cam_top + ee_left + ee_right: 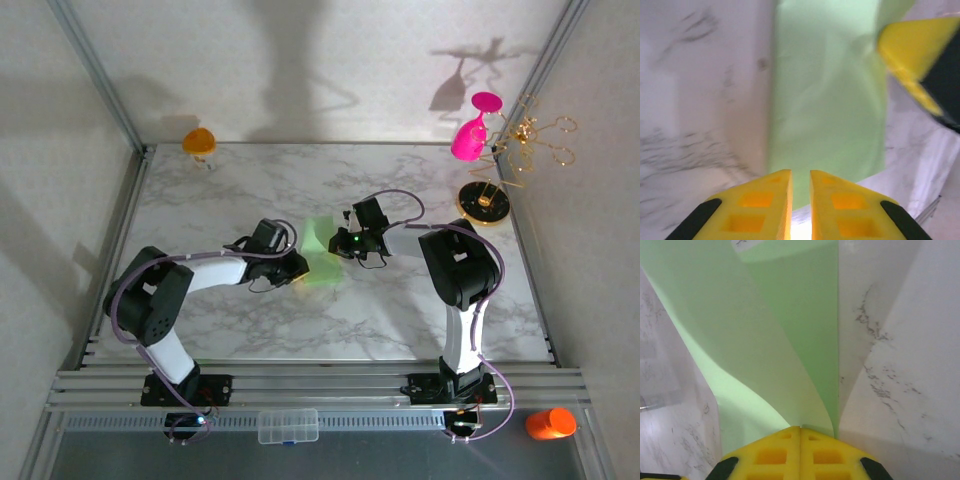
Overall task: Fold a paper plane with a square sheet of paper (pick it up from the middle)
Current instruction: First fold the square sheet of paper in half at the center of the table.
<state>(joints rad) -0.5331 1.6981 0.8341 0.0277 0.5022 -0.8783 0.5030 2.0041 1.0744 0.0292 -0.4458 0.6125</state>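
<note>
The square sheet of paper, pale green, lies mid-table between both grippers, one side curled up. My right gripper is shut on its right part; in the right wrist view the sheet rises in a curve straight from the closed fingertips. My left gripper sits at the sheet's left side. In the left wrist view its yellow fingers stand a narrow gap apart over the near edge of the paper, with nothing between them. The right gripper's yellow finger shows at the top right.
On the marble table, a gold round stand with wire arms and a pink glass are at the back right. An orange object sits at the back left. A clear box and an orange cup rest by the front rail.
</note>
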